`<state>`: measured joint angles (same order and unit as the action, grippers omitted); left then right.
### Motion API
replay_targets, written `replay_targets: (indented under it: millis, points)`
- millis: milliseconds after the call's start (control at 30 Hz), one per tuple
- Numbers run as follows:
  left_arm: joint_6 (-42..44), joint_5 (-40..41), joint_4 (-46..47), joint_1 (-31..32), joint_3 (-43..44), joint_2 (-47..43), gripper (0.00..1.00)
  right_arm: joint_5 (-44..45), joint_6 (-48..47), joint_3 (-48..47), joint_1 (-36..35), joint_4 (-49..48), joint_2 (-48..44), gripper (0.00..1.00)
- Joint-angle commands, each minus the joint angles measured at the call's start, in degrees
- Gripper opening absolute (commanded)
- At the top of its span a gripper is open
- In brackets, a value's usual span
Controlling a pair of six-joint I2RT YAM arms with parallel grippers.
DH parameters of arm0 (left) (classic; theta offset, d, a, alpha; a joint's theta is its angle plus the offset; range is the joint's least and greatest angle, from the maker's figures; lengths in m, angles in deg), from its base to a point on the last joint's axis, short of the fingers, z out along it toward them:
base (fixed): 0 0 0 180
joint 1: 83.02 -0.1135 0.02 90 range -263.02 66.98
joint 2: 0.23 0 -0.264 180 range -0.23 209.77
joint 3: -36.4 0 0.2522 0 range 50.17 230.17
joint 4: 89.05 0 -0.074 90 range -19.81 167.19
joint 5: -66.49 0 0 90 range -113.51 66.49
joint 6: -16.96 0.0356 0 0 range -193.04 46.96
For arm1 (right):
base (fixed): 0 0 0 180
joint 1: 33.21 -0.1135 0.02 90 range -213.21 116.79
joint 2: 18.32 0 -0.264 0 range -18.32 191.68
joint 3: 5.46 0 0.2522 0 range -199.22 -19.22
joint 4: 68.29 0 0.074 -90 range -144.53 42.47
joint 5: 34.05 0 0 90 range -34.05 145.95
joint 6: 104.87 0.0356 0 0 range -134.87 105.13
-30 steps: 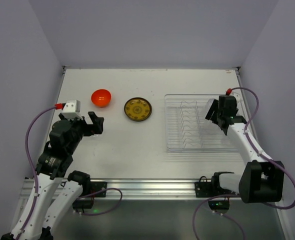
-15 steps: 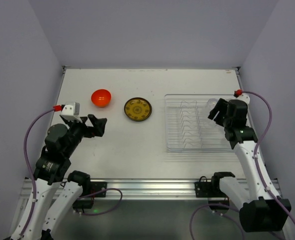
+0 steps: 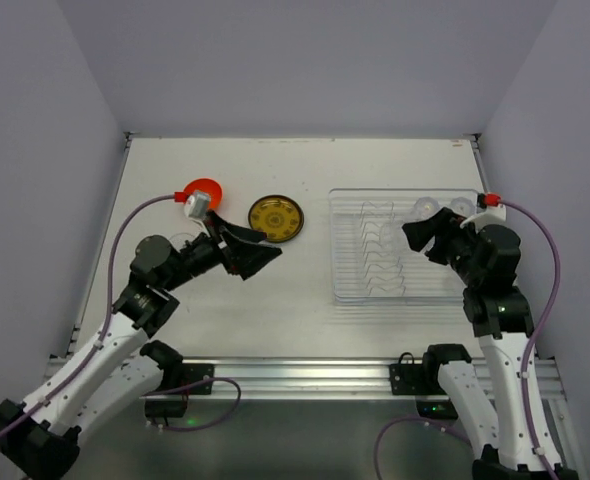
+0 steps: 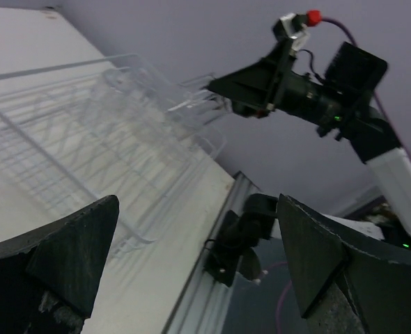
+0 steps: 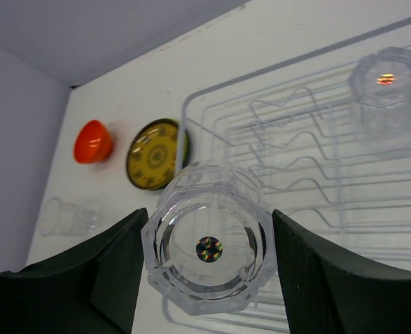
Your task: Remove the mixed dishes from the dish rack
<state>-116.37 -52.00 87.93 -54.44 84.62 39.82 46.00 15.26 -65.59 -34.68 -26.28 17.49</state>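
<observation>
My right gripper [image 5: 209,268] is shut on a clear plastic cup [image 5: 209,236], its base facing the camera, held above the dish rack [image 5: 289,160]. In the top view this gripper [image 3: 422,233] hangs over the rack's right half [image 3: 347,285]. Two more clear cups [image 3: 425,207] stand at the rack's back right; one shows in the right wrist view [image 5: 390,94]. My left gripper [image 3: 265,248] is open and empty, just in front of the patterned yellow-brown plate [image 3: 275,218]. The orange-red bowl [image 3: 203,189] lies on the table, partly behind my left wrist.
In the right wrist view another clear cup [image 5: 70,216] lies on the table below the bowl [image 5: 94,141] and left of the yellow plate [image 5: 155,154]. The left wrist view looks across the rack [image 4: 87,139] at the right arm [image 4: 296,90]. Walls close in three sides.
My left arm has swung right and up, toward the yellow plate. My right arm has drawn back and risen with the clear cup held over the rack.
</observation>
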Motion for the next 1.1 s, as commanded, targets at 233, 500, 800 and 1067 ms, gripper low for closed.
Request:
replay_targets:
  millis: [233,500,800,1067]
  points:
    - [-2.28,9.59,28.01,25.03,5.97,17.94,1.0,-30.55,18.73,6.02,0.07,-21.47,-5.84,0.0]
    - [-3.17,12.13,37.42,30.39,8.87,27.36,1.0,-37.86,26.73,7.7,0.16,-29.92,-9.0,0.0]
    - [-2.11,15.75,36.54,32.15,7.82,25.95,1.0,-36.44,25.33,4.45,0.07,-27.72,-12.17,0.0]
    - [-2.02,13.73,40.05,33.82,9.93,28.85,0.5,-44.35,36.48,12.17,0.07,-50.08,-10.77,0.0]
